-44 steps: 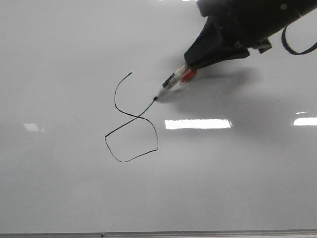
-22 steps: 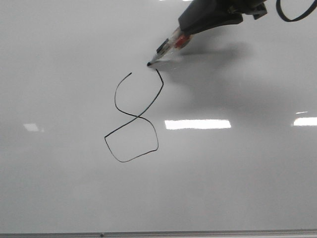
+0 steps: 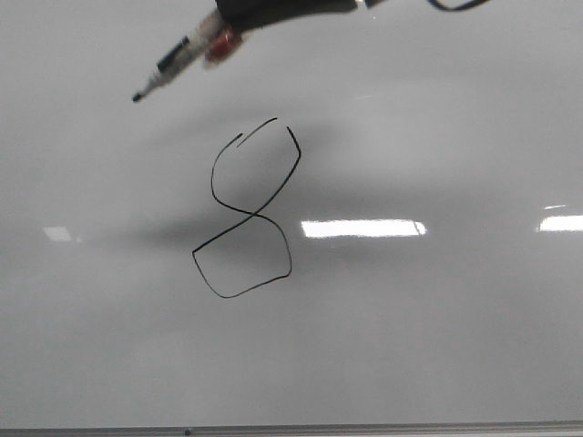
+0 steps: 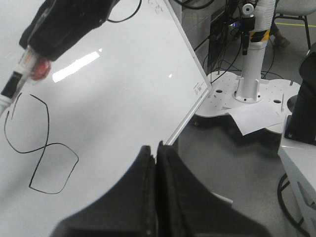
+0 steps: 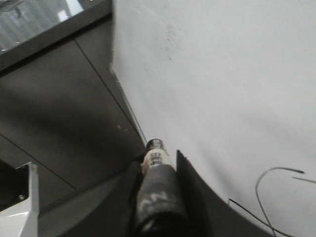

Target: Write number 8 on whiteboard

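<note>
Black marker line already forms the number 8 (image 3: pixel 246 218) near the centre of the frame on the whiteboard (image 3: pixel 437 346); the upper loop has a small gap at its top. The right hand (image 3: pixel 239 25), clamped on the marker (image 3: pixel 173 64), holds the tip off the board at upper left. The left hand (image 4: pixel 157 163) is together, empty. I judge the writing practically done.

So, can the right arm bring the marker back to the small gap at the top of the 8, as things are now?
Probably yes. The right gripper holds the marker above the whiteboard, up and left of the number 8. Nothing lies between the tip and the gap.
</note>
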You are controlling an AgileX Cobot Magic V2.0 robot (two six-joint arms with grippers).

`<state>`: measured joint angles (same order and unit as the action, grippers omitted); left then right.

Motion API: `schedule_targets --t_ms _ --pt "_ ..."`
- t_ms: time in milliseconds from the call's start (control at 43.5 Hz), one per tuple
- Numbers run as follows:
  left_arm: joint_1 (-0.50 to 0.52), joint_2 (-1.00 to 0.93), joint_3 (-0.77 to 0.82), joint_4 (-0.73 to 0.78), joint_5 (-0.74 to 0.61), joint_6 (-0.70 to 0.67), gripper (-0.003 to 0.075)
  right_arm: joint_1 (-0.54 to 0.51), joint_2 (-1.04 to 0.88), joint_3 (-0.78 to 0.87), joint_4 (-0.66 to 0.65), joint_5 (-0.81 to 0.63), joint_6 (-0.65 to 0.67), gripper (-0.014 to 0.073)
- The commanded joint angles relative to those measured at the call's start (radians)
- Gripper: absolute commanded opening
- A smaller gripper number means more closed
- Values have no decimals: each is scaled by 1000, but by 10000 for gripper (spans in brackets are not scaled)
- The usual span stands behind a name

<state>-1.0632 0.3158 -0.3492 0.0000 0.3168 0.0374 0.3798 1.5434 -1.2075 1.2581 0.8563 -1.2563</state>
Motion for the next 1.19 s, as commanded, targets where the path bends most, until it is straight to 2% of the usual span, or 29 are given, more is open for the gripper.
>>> schedule_targets --t_ms 0,69,184,253,345,437,528,712,1034,1103,1172 --pt "-2 6 -37 -24 -106 -9 -21 7 -105 -33 -10 64 -27 -62" --pt "-2 12 -71 -34 -51 -9 -20 22 -151 -33 -110 64 -27 -62" --pt "-2 58 -180 0 120 -9 -18 83 -206 -33 -298 84 -27 -62" --pt "-2 102 -242 35 207 -1 10 130 -231 -33 -378 100 -27 -62" --pt "-2 183 -315 47 295 20 131 201 -250 -33 -421 119 -27 -62" --pt "-2 271 -353 47 318 56 334 274 -257 -33 -422 117 -27 -62" --pt "-4 340 -360 47 308 68 421 342 -257 -33 -422 95 -25 -62" --pt "-44 425 -360 43 266 84 419 426 -257 -33 -422 45 -25 -62" --pt "-77 436 -360 54 234 84 416 435 -256 -33 -432 52 -25 -62" --pt "-77 436 -360 54 234 84 379 435 -256 -33 -434 65 -25 -62" --pt "-77 436 -360 56 234 84 307 435 -256 -33 -437 77 -25 -62"
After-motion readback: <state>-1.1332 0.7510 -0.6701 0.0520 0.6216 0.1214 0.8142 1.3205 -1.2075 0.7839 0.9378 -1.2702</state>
